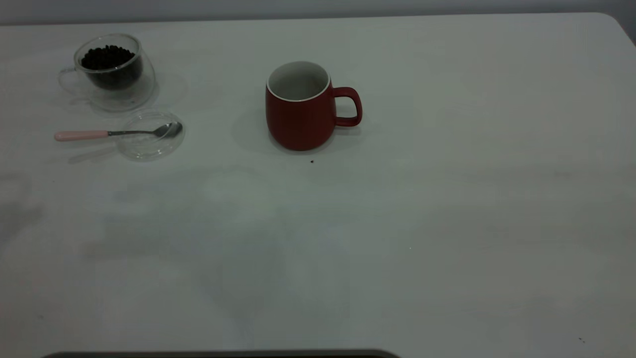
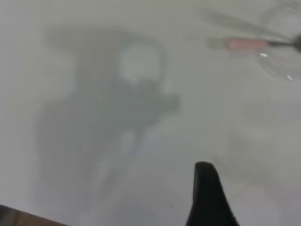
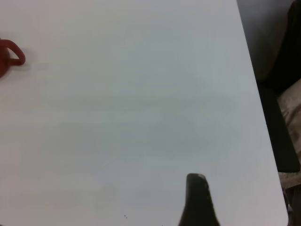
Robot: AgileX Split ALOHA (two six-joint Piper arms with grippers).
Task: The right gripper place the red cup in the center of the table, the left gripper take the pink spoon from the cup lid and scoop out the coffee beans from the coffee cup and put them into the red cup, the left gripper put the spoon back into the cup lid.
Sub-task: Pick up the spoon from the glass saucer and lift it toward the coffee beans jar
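Red cup (image 1: 300, 112) mid-table, edges far.

Each wrist view shows one gripper finger (image 2: 207, 197), the rest cropped.

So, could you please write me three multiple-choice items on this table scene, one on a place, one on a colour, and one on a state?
1. Where does the bowl of the pink spoon rest?
A. On the cup lid
B. Inside the red cup
C. In the coffee cup

2. What colour is the inside of the red cup?
A. Black
B. White
C. Pink

3. What state is the red cup in?
A. Tipped on its side
B. Upright and full of beans
C. Upright and empty

Answers:
1 A, the metal bowl lies over the clear disc, with the handle sticking out past its edge.
2 B, the exterior view shows a white interior and rim.
3 C, it stands on the table with nothing visible inside; the coffee beans are in the glass cup.
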